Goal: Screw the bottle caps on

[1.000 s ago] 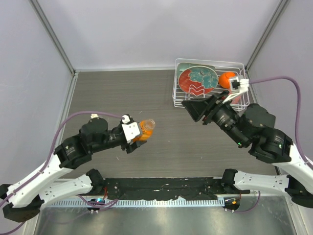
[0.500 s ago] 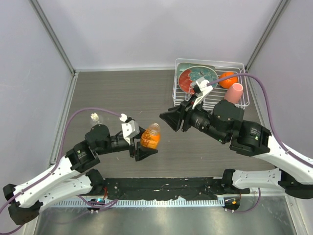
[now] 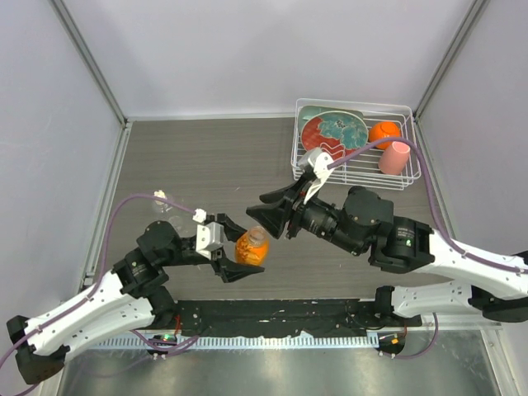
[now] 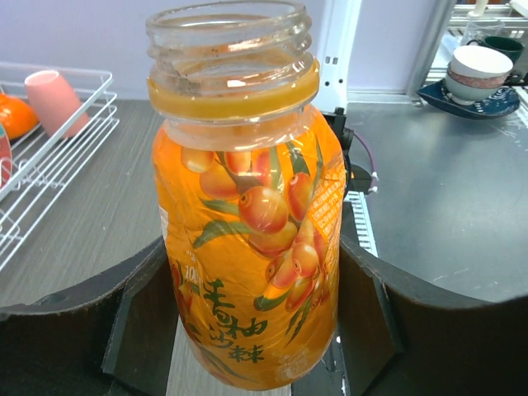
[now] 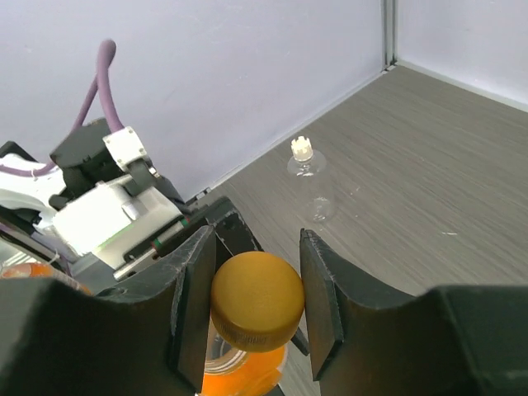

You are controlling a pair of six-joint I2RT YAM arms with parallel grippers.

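Observation:
My left gripper (image 3: 241, 257) is shut on the translucent orange bottle (image 3: 251, 247) and holds it upright above the table. In the left wrist view the bottle (image 4: 247, 231) fills the frame between my fingers, and its threaded neck (image 4: 231, 37) is open. My right gripper (image 3: 268, 217) is shut on the orange cap (image 5: 257, 307), just above and to the right of the bottle's mouth (image 5: 239, 371). The clear bottle (image 3: 162, 205) stands on the table at the far left with the cream-white cap (image 3: 158, 195) on its neck. It also shows in the right wrist view (image 5: 312, 181).
A white wire basket (image 3: 355, 177) stands at the back right and holds a patterned plate (image 3: 334, 132), an orange ball (image 3: 384, 132) and a pink cup (image 3: 394, 157). Grey walls close in the table on three sides.
My right gripper has swung left from the basket to just above the orange bottle. My left gripper has brought the bottle nearer and stood it more upright.

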